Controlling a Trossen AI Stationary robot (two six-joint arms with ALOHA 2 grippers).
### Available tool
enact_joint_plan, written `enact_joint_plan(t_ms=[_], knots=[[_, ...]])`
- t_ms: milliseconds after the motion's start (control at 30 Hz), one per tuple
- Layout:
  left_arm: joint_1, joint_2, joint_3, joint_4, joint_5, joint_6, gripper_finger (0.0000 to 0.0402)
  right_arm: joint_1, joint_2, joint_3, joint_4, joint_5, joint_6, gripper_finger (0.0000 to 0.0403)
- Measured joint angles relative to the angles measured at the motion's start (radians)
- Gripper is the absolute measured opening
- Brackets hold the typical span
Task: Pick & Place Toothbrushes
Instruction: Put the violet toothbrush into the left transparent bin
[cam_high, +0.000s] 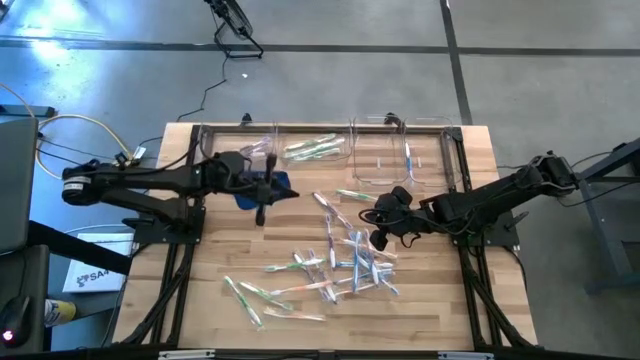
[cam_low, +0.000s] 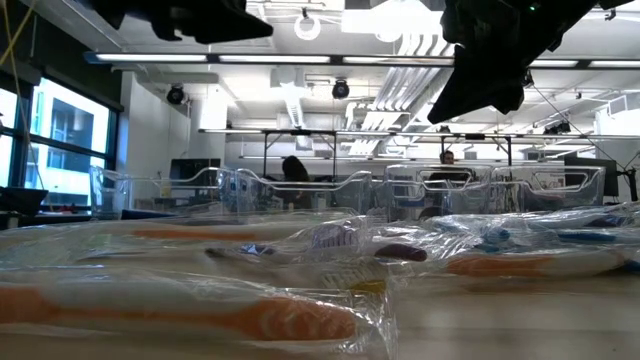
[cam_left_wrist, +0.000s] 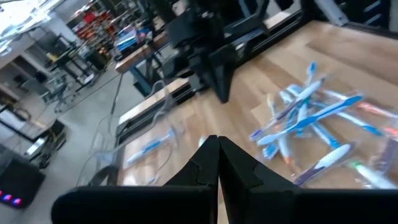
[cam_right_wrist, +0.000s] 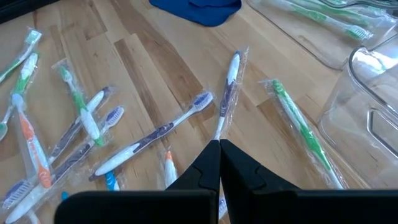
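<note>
wood table (cam_high: 210, 300) w/ toothbrushes (cam_high: 340, 265) scattered, right gripper (cam_high: 381, 238) pressed together & empty above pile, left gripper (cam_high: 260, 214) same; best spread fingers first, single out one.

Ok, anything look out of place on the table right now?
Only the blue cloth, crumpled beside the bins, an odd item among toothbrushes. The toothbrushes lie in a loose, crisscrossed pile, unsorted but nothing looks damaged.

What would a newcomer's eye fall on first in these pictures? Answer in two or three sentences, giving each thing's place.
First, the scatter of wrapped toothbrushes across the wooden table's middle and near side. Next, the four clear bins at the far edge, one holding green brushes. The right hand hangs shut above the pile; the left hand, also shut, is beside a blue cloth.
</note>
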Motion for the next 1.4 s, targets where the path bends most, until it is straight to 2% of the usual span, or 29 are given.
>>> enact_joint_plan(t_ms=[600, 867, 1400], knots=[[-0.019, 0.009, 0.000, 0.004, 0.009, -0.025, 0.0000, 0.000, 0.000, 0.000, 0.003, -0.025, 0.025, 0.0002], [-0.019, 0.010, 0.000, 0.009, 0.010, -0.061, 0.0001, 0.000, 0.000, 0.000, 0.047, -0.024, -0.031, 0.0002], [-0.019, 0.011, 0.000, 0.001, 0.010, -0.061, 0.0001, 0.000, 0.000, 0.000, 0.048, -0.024, -0.035, 0.0002]])
